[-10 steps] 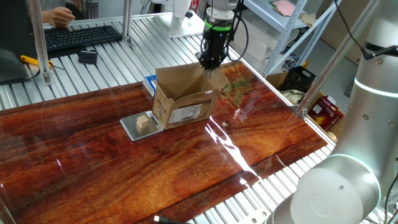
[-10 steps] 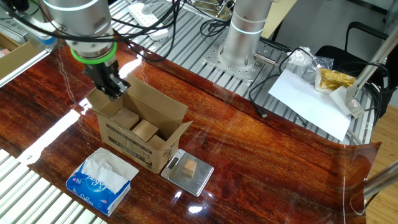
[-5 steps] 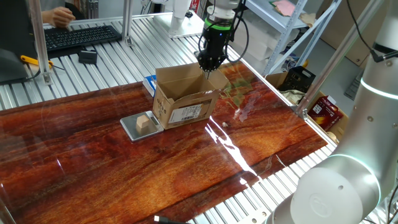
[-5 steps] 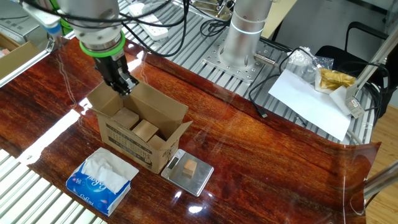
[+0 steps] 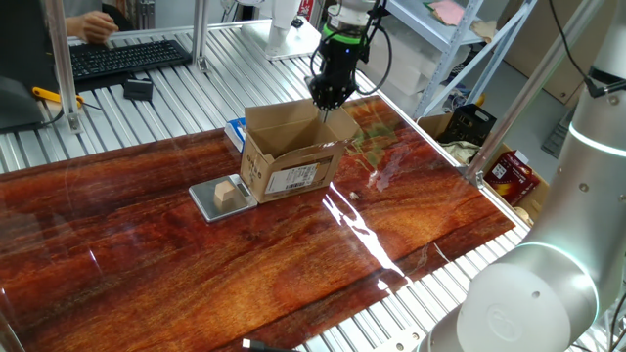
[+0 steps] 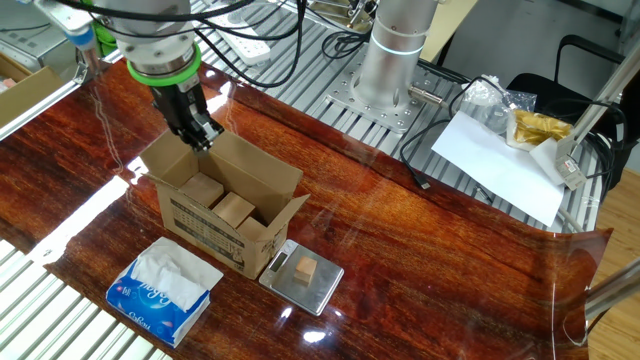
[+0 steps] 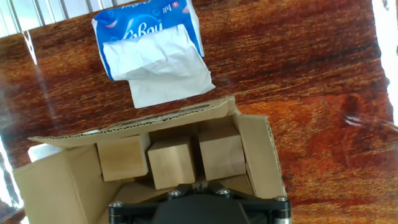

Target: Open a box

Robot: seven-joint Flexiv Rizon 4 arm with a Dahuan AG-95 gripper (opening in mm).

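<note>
Three wooden blocks (image 7: pixel 171 160) lie side by side inside the box (image 6: pixel 225 205), directly under the claw (image 6: pixel 203 140), whose black fingers are pressed together with nothing between them. The claw points straight down and hangs just above the box's back rim, by the raised rear flap, without clearly touching the cardboard. The box, a small brown corrugated carton, stands on the dark reddish wooden desk (image 5: pixel 293 264) with its top flaps already spread apart and upright, so its inside is open to view. On the side of the box turned away from the claw sits a white shipping label (image 5: pixel 296 178) with a barcode. Above the claw in the hand view, past the box's far wall, lies a blue tissue packet (image 7: pixel 151 37) with a white tissue pulled out of its slot, close to the carton. Further from the claw, just beside the box's label end, a small flat metal scale (image 6: pixel 301 277) rests on the desk with a tiny tan wooden cube (image 6: pixel 305 269) on top.
</note>
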